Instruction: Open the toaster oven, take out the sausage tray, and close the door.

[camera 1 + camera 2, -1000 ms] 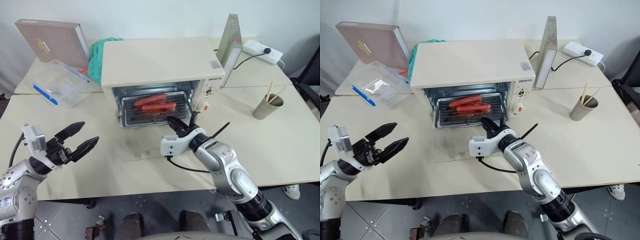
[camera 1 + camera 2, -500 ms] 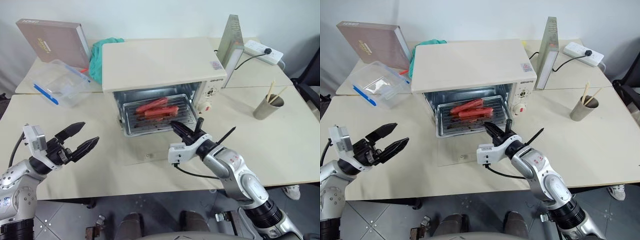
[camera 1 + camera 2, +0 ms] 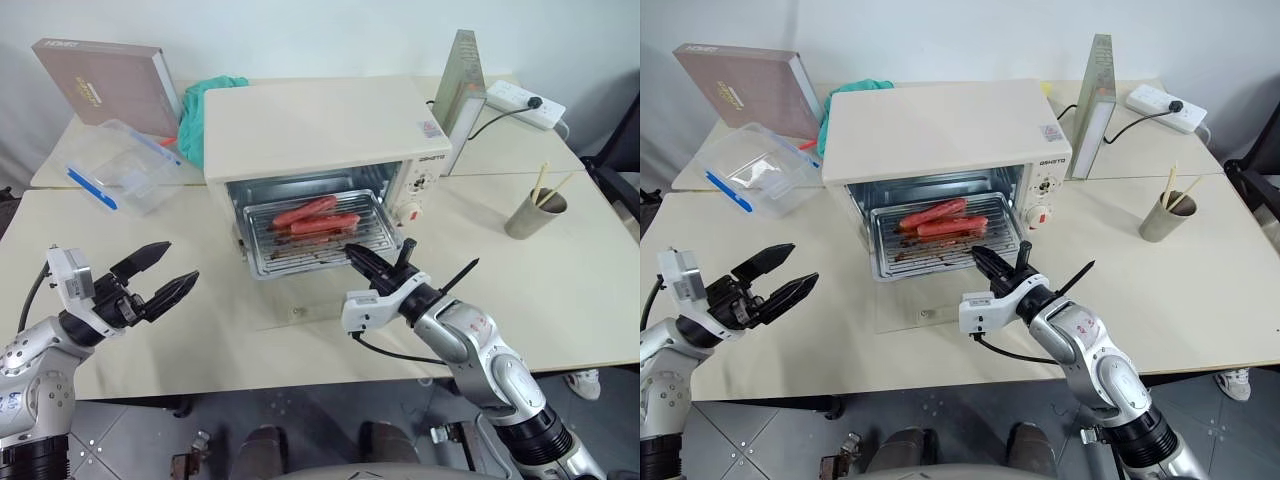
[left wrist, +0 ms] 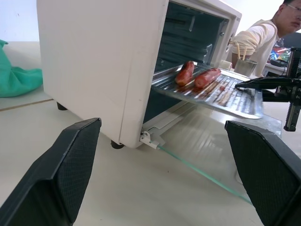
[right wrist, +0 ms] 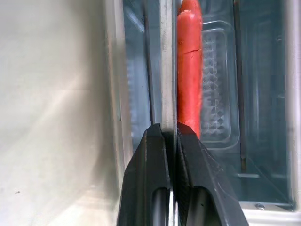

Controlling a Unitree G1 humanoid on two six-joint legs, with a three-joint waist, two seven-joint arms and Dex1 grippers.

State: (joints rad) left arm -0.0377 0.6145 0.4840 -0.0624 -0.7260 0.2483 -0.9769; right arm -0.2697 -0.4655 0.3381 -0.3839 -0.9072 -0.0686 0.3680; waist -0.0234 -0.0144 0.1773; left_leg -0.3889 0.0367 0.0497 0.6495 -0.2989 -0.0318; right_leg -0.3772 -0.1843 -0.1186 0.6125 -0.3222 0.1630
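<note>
Sausage tray (image 3: 312, 236) projects partway from the open cavity of the toaster oven (image 3: 320, 135), its front edge overhanging the lowered glass door (image 3: 300, 300), which lies flat on the table (image 3: 560, 290). The right gripper (image 3: 352, 252) is clamped shut on the tray's front rim, near the right-hand corner; the right wrist view shows both black fingers pinching the thin metal lip edge-on. Gripping the rim keeps the fingers clear of the sausages (image 3: 318, 216) and lets the tray be drawn straight along its rails. The tray sits level, which keeps the sausages from rolling.

The tray's long axis runs across the oven mouth, parallel to the door hinge; its short axis points out toward the robot, in line with the pull. The sausages lie roughly along the long axis, toward the rear.

The left gripper (image 3: 160, 275) hangs above the table well to the left of the oven, jaws spread wide and holding nothing, judged to be on standby to support the tray.
</note>
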